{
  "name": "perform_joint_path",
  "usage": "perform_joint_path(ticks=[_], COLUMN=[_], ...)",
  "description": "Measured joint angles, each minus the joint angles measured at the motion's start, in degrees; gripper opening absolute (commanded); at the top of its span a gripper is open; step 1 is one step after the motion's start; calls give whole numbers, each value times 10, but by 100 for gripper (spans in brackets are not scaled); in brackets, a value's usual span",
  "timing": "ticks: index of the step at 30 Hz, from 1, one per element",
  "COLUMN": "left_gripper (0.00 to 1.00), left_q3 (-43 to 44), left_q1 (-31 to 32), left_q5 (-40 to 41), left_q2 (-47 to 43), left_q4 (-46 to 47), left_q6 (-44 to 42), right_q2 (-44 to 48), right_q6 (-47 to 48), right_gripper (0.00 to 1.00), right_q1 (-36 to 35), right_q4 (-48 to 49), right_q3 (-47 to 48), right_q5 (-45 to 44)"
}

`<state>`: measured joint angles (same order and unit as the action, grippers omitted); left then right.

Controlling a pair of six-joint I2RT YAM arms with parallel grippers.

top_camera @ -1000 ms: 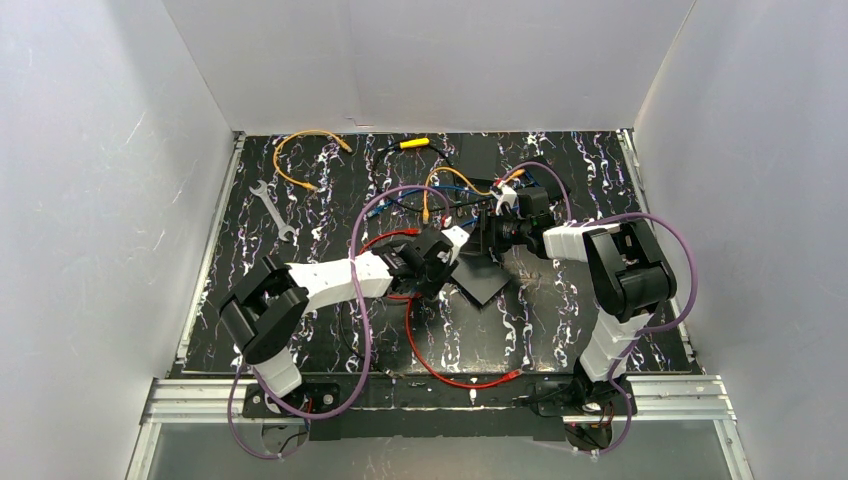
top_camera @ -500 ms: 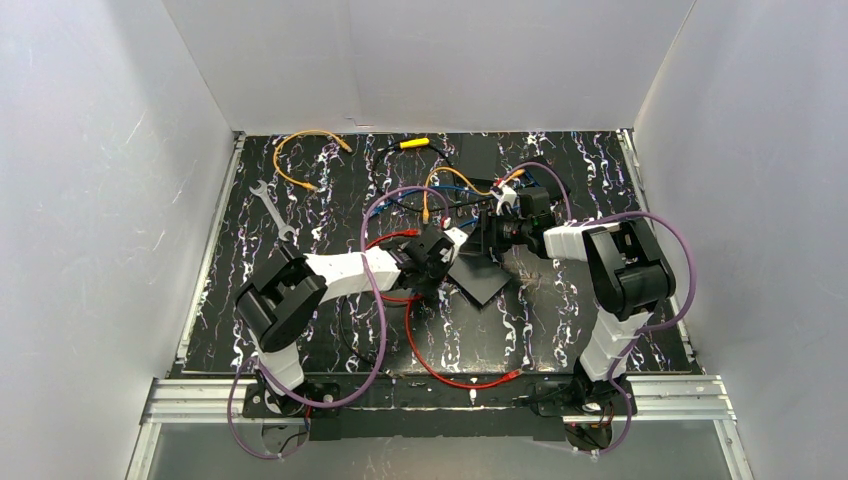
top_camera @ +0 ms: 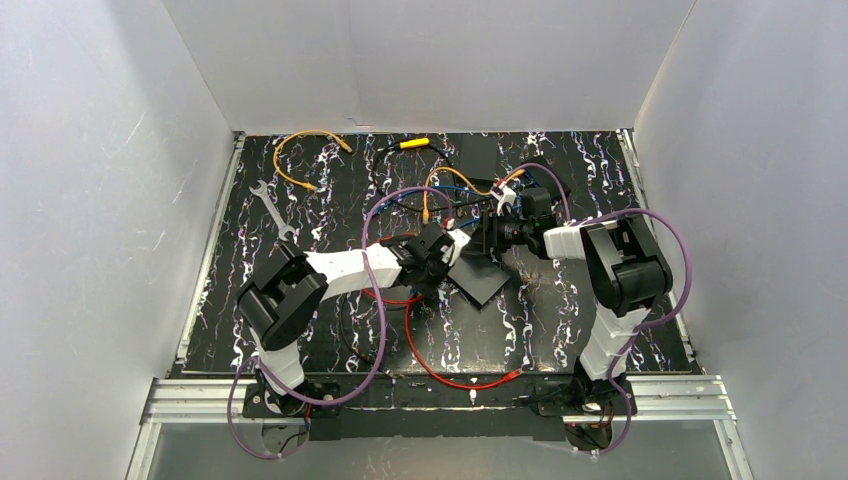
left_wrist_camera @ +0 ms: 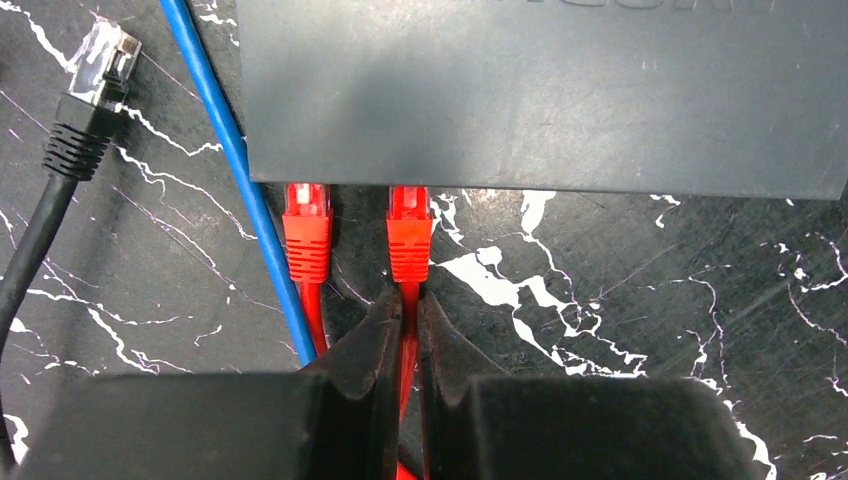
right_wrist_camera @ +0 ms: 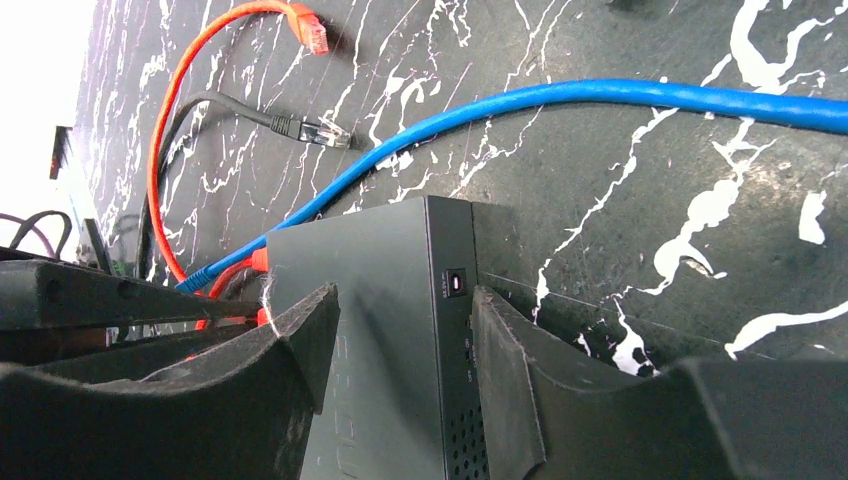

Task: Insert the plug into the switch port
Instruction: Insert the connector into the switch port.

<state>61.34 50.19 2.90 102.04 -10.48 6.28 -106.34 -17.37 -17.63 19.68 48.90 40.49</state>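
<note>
Because the cable (left_wrist_camera: 407, 288) looks limp, the left gripper (left_wrist_camera: 408, 306) pinches it just behind the stiff plug (left_wrist_camera: 409, 235), while the right gripper (right_wrist_camera: 405, 295) straddles the switch (right_wrist_camera: 370, 250), contact unclear.

The plug (left_wrist_camera: 410, 235) touches the switch (left_wrist_camera: 540, 90) edge, just right of a second plug (left_wrist_camera: 307, 232).

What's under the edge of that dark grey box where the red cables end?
The left red plug and right red plug reach under the edge of the network switch. Their tips and the ports are covered by its housing.
</note>
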Motion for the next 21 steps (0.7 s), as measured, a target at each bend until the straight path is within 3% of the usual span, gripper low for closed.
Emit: perform_joint_path(ticks=[11, 21], left_gripper=[0, 0], left_q3=[57, 35], left_q1=[0, 0], left_q5=[-4, -17], left_q2=[20, 20], left_q4=[-65, -16], left_q6=[-31, -15], right_q2=[-11, 7], right_q6=[18, 21], right_gripper=[59, 60], right_q1=[-9, 0], right_q4=[15, 8], right_q3=[8, -4], right_q5=[3, -28])
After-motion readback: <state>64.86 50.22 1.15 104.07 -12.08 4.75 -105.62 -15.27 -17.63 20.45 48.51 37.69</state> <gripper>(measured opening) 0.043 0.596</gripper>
